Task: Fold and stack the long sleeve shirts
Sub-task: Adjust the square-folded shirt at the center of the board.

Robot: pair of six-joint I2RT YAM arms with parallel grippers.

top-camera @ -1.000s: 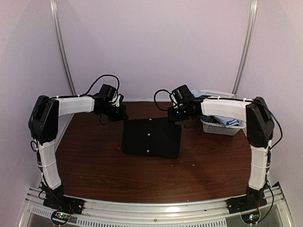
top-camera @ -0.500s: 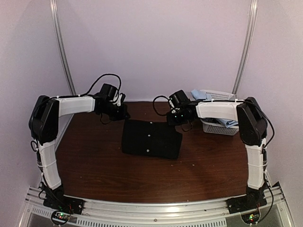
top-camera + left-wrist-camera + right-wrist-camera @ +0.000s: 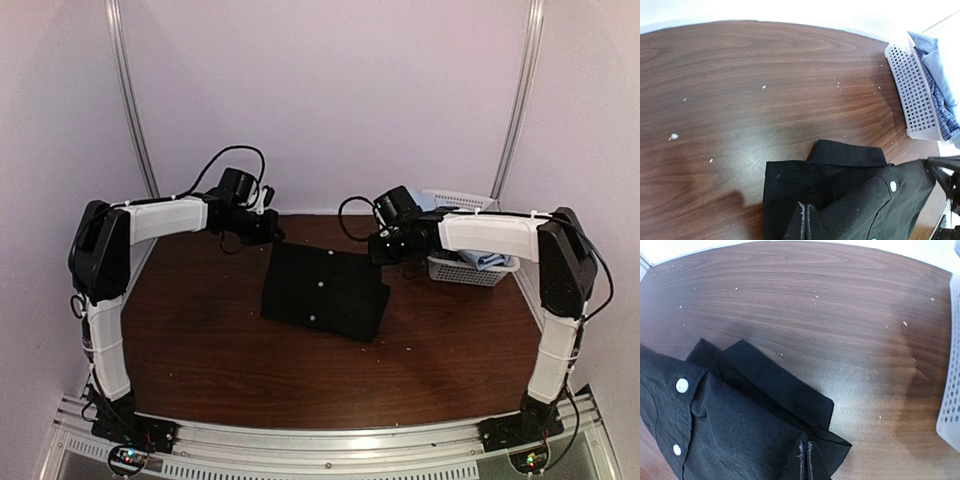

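The folded black shirt (image 3: pixel 323 290) was laid slightly askew near the middle of the dark wooden worktop (image 3: pixel 200 330), with its pale buttons showing. Its far left corner was pinched by the left end effector (image 3: pixel 805 207) and its far right corner by the right end effector (image 3: pixel 806 445); both pairs of fingers were pressed together, apparently on cloth, though the pinch itself was partly hidden. The pale blue shirt (image 3: pixel 935 55) and the patterned shirt (image 3: pixel 942 107) were held in the white basket (image 3: pixel 912 95) at the far right.
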